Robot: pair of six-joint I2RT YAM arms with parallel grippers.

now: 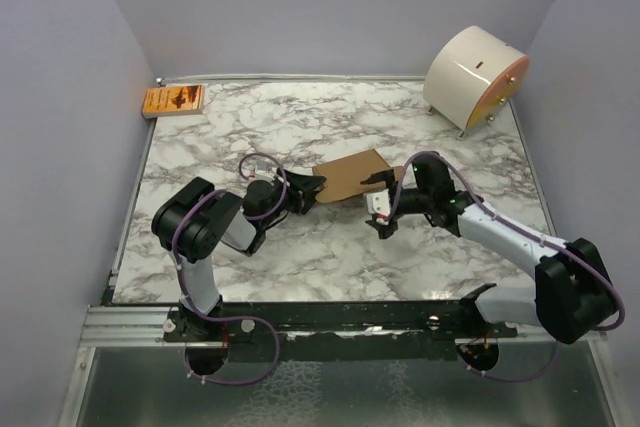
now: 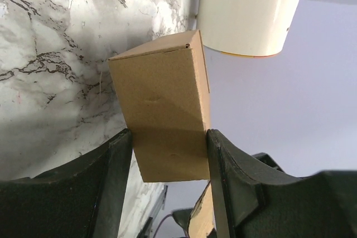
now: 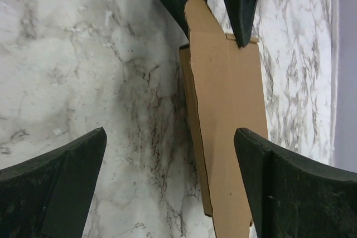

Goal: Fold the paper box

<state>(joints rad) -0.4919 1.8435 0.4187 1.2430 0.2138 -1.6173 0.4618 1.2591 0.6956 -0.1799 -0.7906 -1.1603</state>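
The left claw (image 2: 169, 137) clamps one end of the brown paper box (image 2: 162, 87), steadying it over the marble surface (image 2: 44, 54), likely so the wide-open right claw (image 3: 170, 135) can press its flaps.

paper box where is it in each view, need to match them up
top external: paper box mid-table, just above the picture's centre.
left wrist: paper box at centre, standing up from the left gripper, which is shut on its lower end.
right wrist: paper box right of centre, running top to bottom.
shared landmark: the marble table, seen in all three views; it fills the left side of both wrist views.
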